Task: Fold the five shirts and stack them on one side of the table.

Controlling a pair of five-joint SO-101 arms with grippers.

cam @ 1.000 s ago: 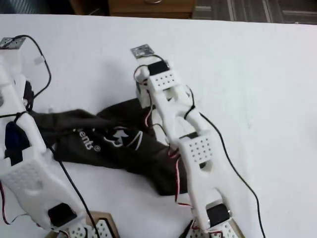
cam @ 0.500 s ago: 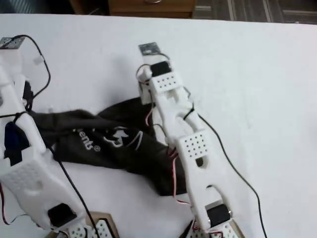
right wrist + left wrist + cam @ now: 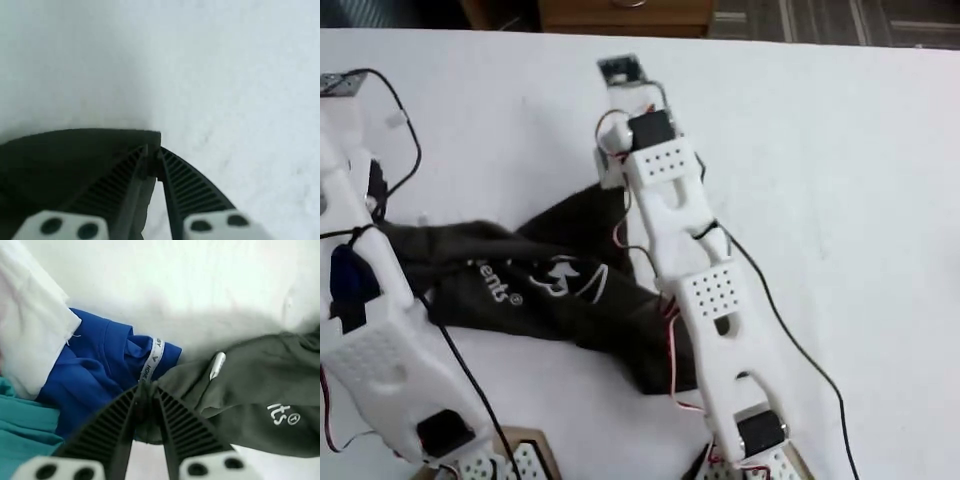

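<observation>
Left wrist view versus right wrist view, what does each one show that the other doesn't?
Left wrist view, not the right: a blue shirt bunched between a white cloth and a teal cloth, plus the left gripper shut on the dark shirt next to the blue one.

Right wrist view, not the left: the right gripper shut on a corner of the dark shirt.

Both share the dark shirt and the white table.
</observation>
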